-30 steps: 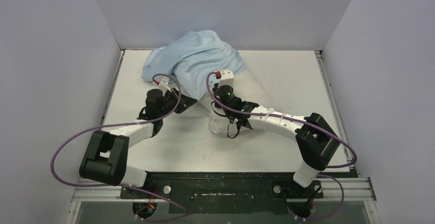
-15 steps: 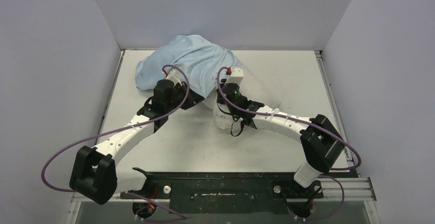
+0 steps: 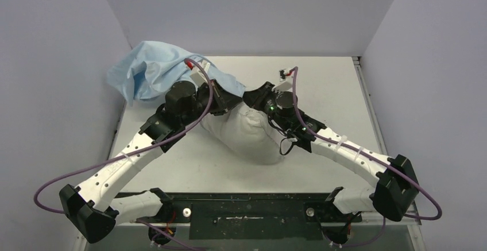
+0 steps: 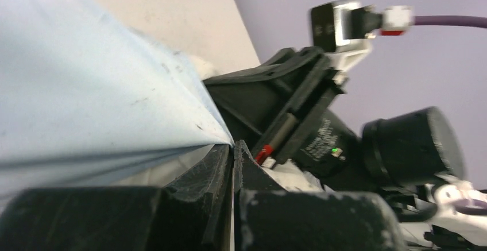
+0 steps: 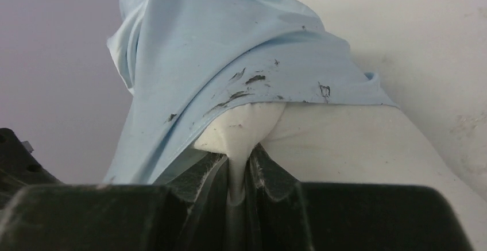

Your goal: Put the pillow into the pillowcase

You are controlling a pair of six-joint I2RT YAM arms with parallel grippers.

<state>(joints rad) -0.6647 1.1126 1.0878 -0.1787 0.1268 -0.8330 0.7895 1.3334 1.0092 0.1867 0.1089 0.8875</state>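
The light-blue pillowcase [image 3: 150,70] is bunched at the back left, against the left wall. One edge of it runs to my left gripper [image 3: 228,99], which is shut on that thin edge [image 4: 232,145]. The plump off-white pillow [image 3: 248,135] lies mid-table with its far end under the pillowcase's edge. My right gripper [image 3: 254,98] is shut on a pinched fold of the pillow [image 5: 238,168]. In the right wrist view the stained pillowcase [image 5: 218,50] drapes over the pillow [image 5: 344,142]. The two grippers are close together at the pillowcase's mouth.
White table [image 3: 333,96] is boxed by grey walls on the left [image 3: 57,61], back and right. Both arms cross the middle of the table, with purple cables looping off them. A black rail [image 3: 247,208] runs along the near edge.
Both arms have risen. The left gripper has dragged the pillowcase left toward the wall, and much more of the pillow now shows.
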